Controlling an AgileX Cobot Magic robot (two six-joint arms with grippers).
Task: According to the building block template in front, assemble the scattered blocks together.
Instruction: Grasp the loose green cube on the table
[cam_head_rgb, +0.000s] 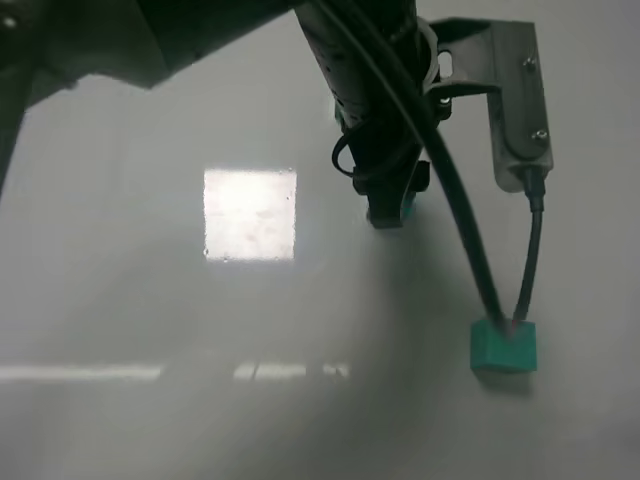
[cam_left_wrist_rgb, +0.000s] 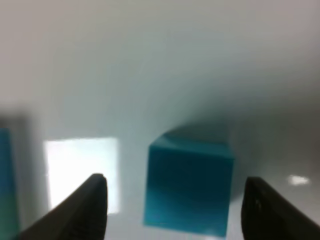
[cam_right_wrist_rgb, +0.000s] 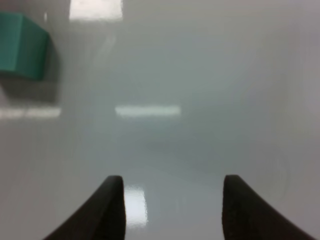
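1. Left gripper (cam_left_wrist_rgb: 175, 180): jaws apart, one dark finger (cam_left_wrist_rgb: 92, 205) on each side of the teal-blue cube (cam_left_wrist_rgb: 189, 185). A gap shows on both sides, so there is no contact.
2. The teal-blue cube sits flat on the glossy white table (cam_left_wrist_rgb: 150, 60). In the high view only a sliver shows below the arm's tip.
3. Right gripper (cam_right_wrist_rgb: 172, 178): jaws apart, nothing between them.
4. The sea-green cube (cam_head_rgb: 504, 347) rests on the table, well apart from the teal-blue cube. A black cable (cam_head_rgb: 470, 250) crosses its top edge in the high view.

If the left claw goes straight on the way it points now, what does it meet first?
The teal-blue cube, lying straight ahead of the left claw and in line with its open gap. How near it is I cannot tell.
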